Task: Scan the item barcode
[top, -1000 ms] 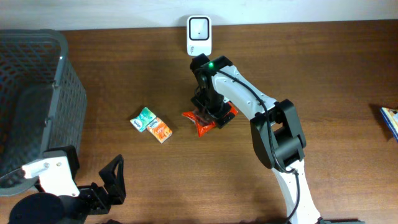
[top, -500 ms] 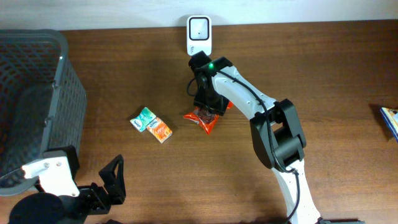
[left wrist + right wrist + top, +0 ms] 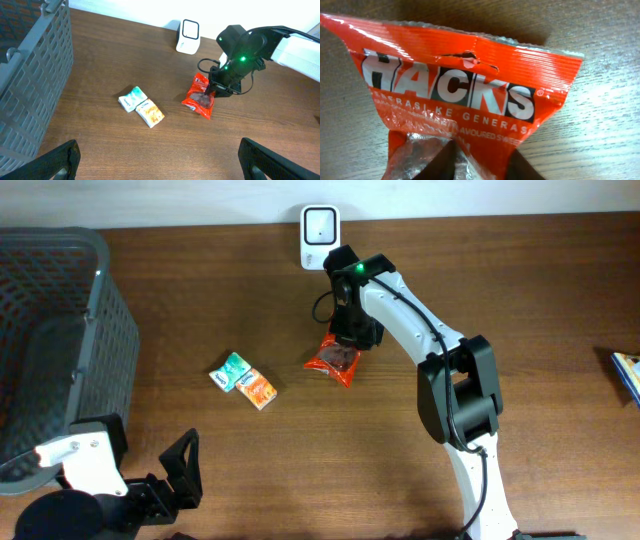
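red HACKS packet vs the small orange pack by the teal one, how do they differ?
Grip: the red HACKS packet is pinched at one end by the right gripper; the orange pack lies free. Size: the red HACKS packet is clearly larger than the orange pack. Neighbours: the orange pack touches the teal pack; the red HACKS packet has no other pack against it. Shared: both are printed packs.

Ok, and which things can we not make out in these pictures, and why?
- Barcode of the red snack bag: in no view; right wrist shows only the branded face, overhead the right arm covers its top end.
- Blue item: overhead, cut off by the right edge.
- Small packets: left wrist and overhead, print too small to read.
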You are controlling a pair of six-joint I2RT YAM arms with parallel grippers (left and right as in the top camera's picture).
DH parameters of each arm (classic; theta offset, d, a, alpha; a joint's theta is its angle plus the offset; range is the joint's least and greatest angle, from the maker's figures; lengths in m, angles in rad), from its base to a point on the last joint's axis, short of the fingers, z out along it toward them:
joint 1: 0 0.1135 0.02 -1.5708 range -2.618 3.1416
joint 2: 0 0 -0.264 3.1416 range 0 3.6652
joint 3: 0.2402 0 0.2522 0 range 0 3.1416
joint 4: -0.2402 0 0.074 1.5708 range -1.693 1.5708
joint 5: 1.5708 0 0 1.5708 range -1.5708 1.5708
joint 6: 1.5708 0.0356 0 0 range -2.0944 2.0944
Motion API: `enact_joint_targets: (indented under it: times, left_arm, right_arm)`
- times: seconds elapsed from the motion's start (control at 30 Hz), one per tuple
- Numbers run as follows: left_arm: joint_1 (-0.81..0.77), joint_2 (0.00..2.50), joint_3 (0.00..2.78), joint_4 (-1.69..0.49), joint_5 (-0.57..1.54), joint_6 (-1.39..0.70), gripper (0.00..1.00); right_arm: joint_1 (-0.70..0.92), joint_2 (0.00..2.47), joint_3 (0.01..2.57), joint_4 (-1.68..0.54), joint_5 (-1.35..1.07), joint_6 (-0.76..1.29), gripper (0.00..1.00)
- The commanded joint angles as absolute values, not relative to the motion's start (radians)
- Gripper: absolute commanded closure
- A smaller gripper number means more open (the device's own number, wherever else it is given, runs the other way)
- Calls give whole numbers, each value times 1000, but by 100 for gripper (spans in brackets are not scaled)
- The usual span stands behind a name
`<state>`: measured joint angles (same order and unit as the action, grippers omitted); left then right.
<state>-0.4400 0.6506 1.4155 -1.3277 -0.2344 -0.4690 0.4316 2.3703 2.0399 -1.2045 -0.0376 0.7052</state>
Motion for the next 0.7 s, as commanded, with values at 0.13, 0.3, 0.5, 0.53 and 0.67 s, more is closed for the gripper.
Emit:
enact_joint_targets:
  times: [0.13,0.3,0.5,0.53,0.67]
  left_arm:
    - [-436,651,1412,-1326,-228,-478,1]
    - [-436,651,1412,-1326,-228,-478,1]
    - [-436,651,1412,-1325,-228,-478,1]
    - [-436,651,1412,-1326,-228,-478,1]
    - [-436,651,1412,-1326,-228,-478,1]
  right_arm:
    - [438,2363,2043,-1242,-57,690,48]
    - [455,2363,1988,-1216,-75,741,43]
    - [472,2363,1983,-1177,-75,741,50]
    - [472,2363,1983,-1174,-75,741,54]
    - [472,2363,1967,-1149,-67,741,77]
